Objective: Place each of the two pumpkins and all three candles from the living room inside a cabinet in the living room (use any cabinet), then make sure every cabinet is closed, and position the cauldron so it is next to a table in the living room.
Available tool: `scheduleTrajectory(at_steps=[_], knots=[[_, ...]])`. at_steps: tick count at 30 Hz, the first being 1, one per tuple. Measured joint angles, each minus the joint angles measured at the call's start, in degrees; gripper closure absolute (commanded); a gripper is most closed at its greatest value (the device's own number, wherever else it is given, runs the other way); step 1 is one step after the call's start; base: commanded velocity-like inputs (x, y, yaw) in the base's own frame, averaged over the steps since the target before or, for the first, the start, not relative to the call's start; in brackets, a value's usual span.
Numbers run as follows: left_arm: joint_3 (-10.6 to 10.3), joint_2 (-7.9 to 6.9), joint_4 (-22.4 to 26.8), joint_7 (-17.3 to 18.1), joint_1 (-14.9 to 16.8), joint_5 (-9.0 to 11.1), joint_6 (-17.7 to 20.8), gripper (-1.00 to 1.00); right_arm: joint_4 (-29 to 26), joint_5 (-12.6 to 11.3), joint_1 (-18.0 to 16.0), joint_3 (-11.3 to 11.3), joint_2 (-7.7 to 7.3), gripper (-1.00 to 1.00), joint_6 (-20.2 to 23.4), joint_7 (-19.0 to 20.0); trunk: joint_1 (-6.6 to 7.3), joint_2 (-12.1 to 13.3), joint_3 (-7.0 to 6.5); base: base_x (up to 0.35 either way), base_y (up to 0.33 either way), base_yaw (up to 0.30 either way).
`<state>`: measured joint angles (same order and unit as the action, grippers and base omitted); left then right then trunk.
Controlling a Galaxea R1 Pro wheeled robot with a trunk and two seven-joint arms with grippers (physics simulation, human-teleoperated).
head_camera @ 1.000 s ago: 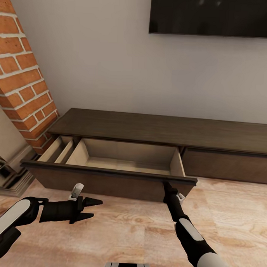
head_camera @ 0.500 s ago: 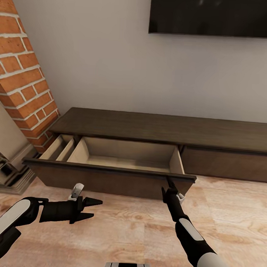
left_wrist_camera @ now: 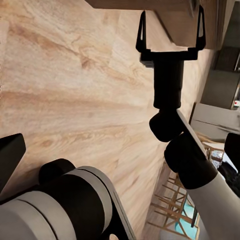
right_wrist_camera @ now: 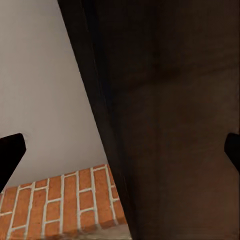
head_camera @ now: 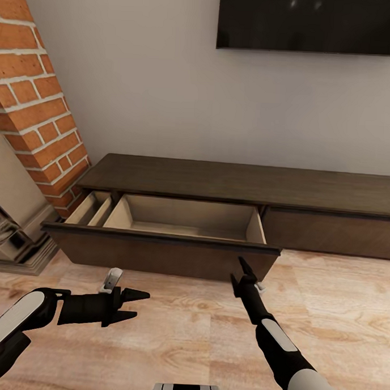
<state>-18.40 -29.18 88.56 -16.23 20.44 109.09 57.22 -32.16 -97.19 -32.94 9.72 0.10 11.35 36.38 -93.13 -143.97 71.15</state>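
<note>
Your right end effector [head_camera: 240, 271] was open and held nothing, just off the cabinet's [head_camera: 241, 185] pulled-out drawer [head_camera: 158, 253]. Your left end effector [head_camera: 134, 305] was open too, over the floor [head_camera: 337, 314].

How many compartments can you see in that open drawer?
3: two narrow compartments at the brick end and a wide compartment beside them. All look empty, though the drawer front hides their near floor.
</note>
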Motion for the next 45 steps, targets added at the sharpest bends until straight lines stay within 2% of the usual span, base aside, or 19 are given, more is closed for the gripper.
scheduleTrajectory(at_steps=[5,13,16,21,26,30,33,34,38,39,42,44,45], knots=[[0.0,0.02,0.0,-0.1,0.0,0.0,0.0,-1.00,0.0,0.0,0.0,0.0,-0.06,-1.00,5.2,-1.2,0.11,0.1,-0.88,-0.002,0.000,0.000],[0.1,0.05,-0.7,-0.8,0.0,-0.1,-0.3,-1.00,1.8,-0.4,0.0,0.0,-0.01,-1.00,14.6,-8.9,0.31,0.2,-2.65,0.000,0.000,0.000],[0.1,0.01,-0.8,-0.9,0.1,-0.1,-0.3,-1.00,2.8,-0.4,0.0,0.0,-0.05,-1.00,17.0,-9.9,0.38,0.2,-3.32,-0.073,0.000,0.000],[0.1,-0.04,-1.2,-1.0,0.1,-0.3,-0.4,-1.00,9.5,0.1,0.0,0.4,-0.17,-1.00,21.7,-10.2,0.51,0.3,-4.42,-0.114,0.000,0.000],[-0.2,-0.04,-1.2,-1.5,0.1,-0.8,-0.3,-1.00,18.5,1.7,0.1,0.4,-0.23,-1.00,22.3,-9.4,0.64,0.3,-5.53,-0.011,0.000,0.000],[-0.3,0.08,-1.2,-4.7,0.1,-0.8,-0.4,-1.00,22.6,2.6,0.1,0.3,-0.63,-1.00,22.5,-9.0,0.75,0.4,-6.42,-0.001,0.000,0.000],[-0.5,0.58,-1.2,-10.0,0.1,-0.8,-0.4,-1.00,24.0,3.2,0.1,0.5,-1.97,-1.00,22.6,-9.0,0.83,0.4,-7.09,0.000,0.000,0.000],[-0.5,0.62,-1.2,-10.8,0.1,-0.8,-0.4,-1.00,24.2,3.6,0.1,0.6,-2.13,-1.00,22.6,-9.0,0.85,0.4,-7.31,0.000,0.000,0.000],[-0.5,1.07,-2.6,-17.3,0.1,-1.0,-0.6,-1.00,25.2,9.4,0.1,0.8,-2.59,-1.00,22.6,-9.0,0.95,0.5,-8.20,0.000,0.000,0.000],[-0.5,1.15,-3.2,-17.9,0.1,-1.0,-0.6,-1.00,25.2,9.7,0.1,0.8,-2.60,-1.00,22.6,-8.9,0.98,0.5,-8.42,0.000,0.000,0.000],[-0.3,2.00,-7.6,-20.0,0.3,-1.9,-0.6,-1.00,25.3,10.5,0.1,0.8,-2.61,-1.00,22.6,-8.8,1.06,0.5,-9.08,0.000,0.000,0.000],[-0.2,2.28,-8.7,-20.5,0.4,-2.8,-0.7,-1.00,25.4,10.7,0.1,0.8,-2.62,-1.00,22.6,-8.8,1.11,0.6,-9.53,0.000,0.000,0.000],[0.0,2.43,-9.5,-20.8,0.4,-4.2,-0.7,-1.00,25.4,10.8,0.1,0.8,-2.62,-1.00,22.6,-8.8,1.14,0.6,-9.75,0.000,0.000,0.000]])
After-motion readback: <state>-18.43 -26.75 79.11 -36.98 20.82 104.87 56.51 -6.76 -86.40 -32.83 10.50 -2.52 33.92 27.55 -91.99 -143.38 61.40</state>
